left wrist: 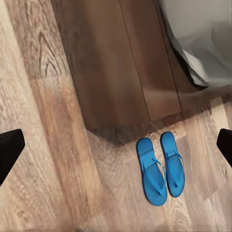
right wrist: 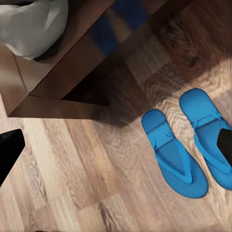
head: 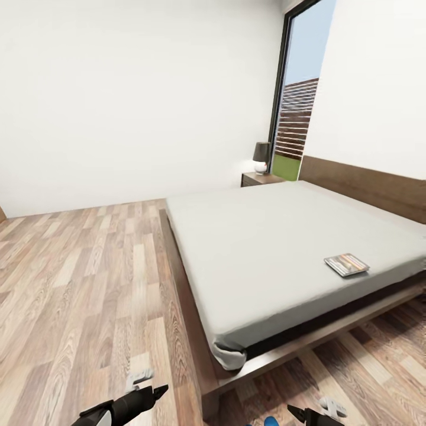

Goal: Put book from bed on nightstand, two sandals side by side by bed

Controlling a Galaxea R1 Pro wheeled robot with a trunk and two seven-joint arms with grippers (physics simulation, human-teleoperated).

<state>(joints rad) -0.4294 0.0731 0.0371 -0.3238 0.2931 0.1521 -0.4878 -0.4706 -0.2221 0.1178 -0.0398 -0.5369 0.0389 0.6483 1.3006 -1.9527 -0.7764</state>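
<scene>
- From the head camera I see the bed [head: 278, 248] running away to the right, its pale grey mattress on a dark wood platform.
- The book [head: 347, 264] lies flat on the mattress near the right edge, well apart from the nightstand [head: 260, 178] at the far end, where a lamp [head: 261, 157] stands.
- The 2 sandals [left wrist: 159, 168] lie side by side on the plank floor [head: 77, 284], just beside the platform's near corner, close together.
- Left gripper [head: 148, 393] – jaws spread wide, holding nothing.
- Right gripper [head: 305, 412] – jaws also wide apart, empty, above the sandals.
</scene>
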